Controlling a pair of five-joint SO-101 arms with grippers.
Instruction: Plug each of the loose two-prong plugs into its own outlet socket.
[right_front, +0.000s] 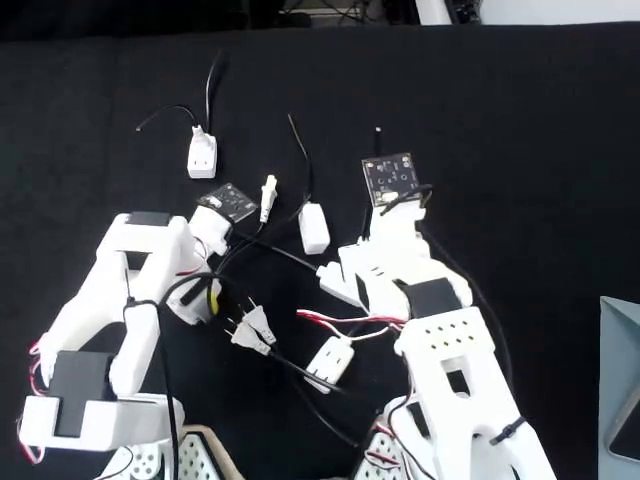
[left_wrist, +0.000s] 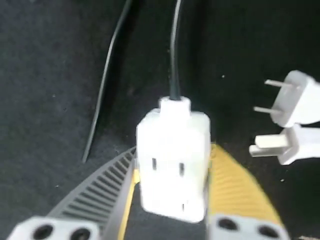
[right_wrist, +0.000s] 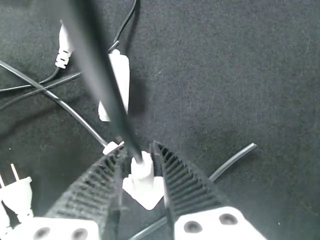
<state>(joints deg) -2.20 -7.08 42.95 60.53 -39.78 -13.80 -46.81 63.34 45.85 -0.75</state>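
Over black cloth (left_wrist: 50, 75), left hand (left_wrist: 170, 156) releases socket (left_wrist: 172, 175), right hand (right_wrist: 139, 150) clamps plug (right_wrist: 145, 189).

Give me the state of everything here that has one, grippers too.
left gripper: opening around socket.
that socket: slots empty.
right gripper: shut on white cord end.
white cord end: gripped, not plugged in.
two loose plugs: lying unplugged, prongs bare.
middle socket: lying free, nothing plugged in.
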